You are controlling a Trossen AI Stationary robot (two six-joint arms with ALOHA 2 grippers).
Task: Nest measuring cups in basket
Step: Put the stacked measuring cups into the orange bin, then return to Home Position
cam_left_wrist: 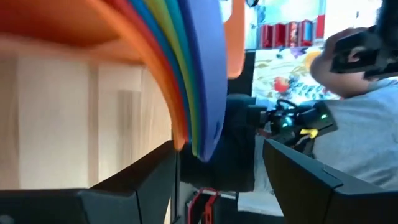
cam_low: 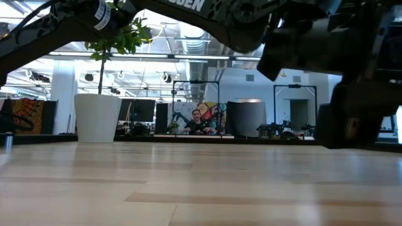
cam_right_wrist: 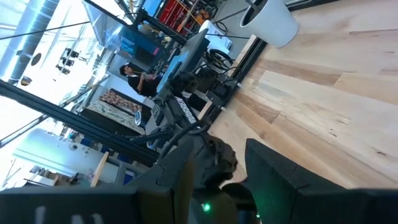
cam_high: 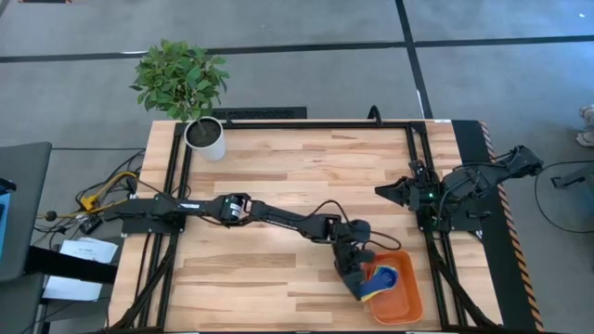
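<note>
The orange basket (cam_high: 401, 301) sits near the table's near right corner. Inside it lies a nested stack of measuring cups (cam_high: 382, 278), showing blue and yellow from above. The left wrist view shows the stack's handles (cam_left_wrist: 196, 93) edge-on as orange, yellow, green and blue bands, with the basket wall (cam_left_wrist: 56, 22) beside them. My left gripper (cam_high: 355, 276) reaches across the table to the basket's left edge, and it is open (cam_left_wrist: 217, 171) with the stack's handle ends over the gap between its fingers. My right gripper (cam_high: 388, 190) waits open at the table's right side.
A white plant pot (cam_high: 206, 137) with a green plant stands at the table's far left corner. Bare wood lies between it and the basket. In the low view my left arm (cam_low: 352, 94) fills the right side, and a person (cam_low: 200, 119) sits in the room far behind.
</note>
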